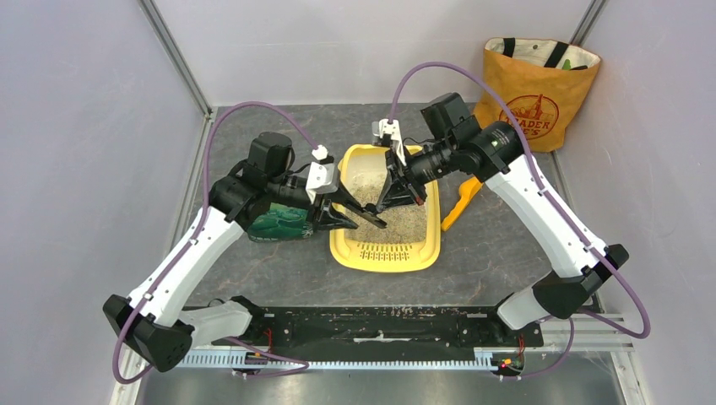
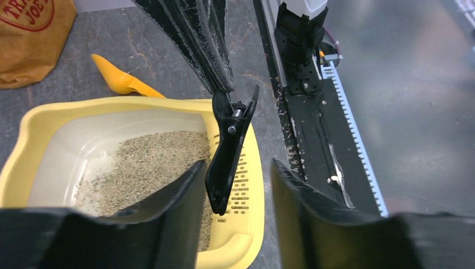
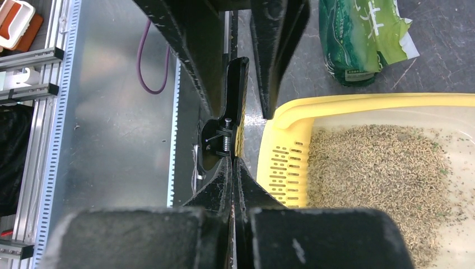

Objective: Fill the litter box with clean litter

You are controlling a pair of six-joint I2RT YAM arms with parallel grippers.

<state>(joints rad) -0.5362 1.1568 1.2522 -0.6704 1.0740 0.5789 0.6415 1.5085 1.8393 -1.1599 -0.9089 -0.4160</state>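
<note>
Right claw [image 3: 233, 168] pinches a black clip [image 3: 240, 84]; left claw [image 2: 238, 168] stands spread around it, litter box [image 2: 112, 105] beneath both.

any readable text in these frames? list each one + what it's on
"TRADER JOE'S": red round logo on the orange tote bag, cut off at the edges in both views that show it.
Green litter bag: white printing and a small label, too blurred to read.
Nothing else legible.

The left gripper [image 2: 238, 168] has its jaws apart astride a black clip [image 2: 227, 162] — pinched at its top by the right gripper [image 2: 221, 87]; beneath, the litter box [image 2: 112, 105] with clean litter [image 2: 145, 168] spread inside; beyond — scoop [image 2: 117, 78], tote bag [image 2: 28, 39].
</note>
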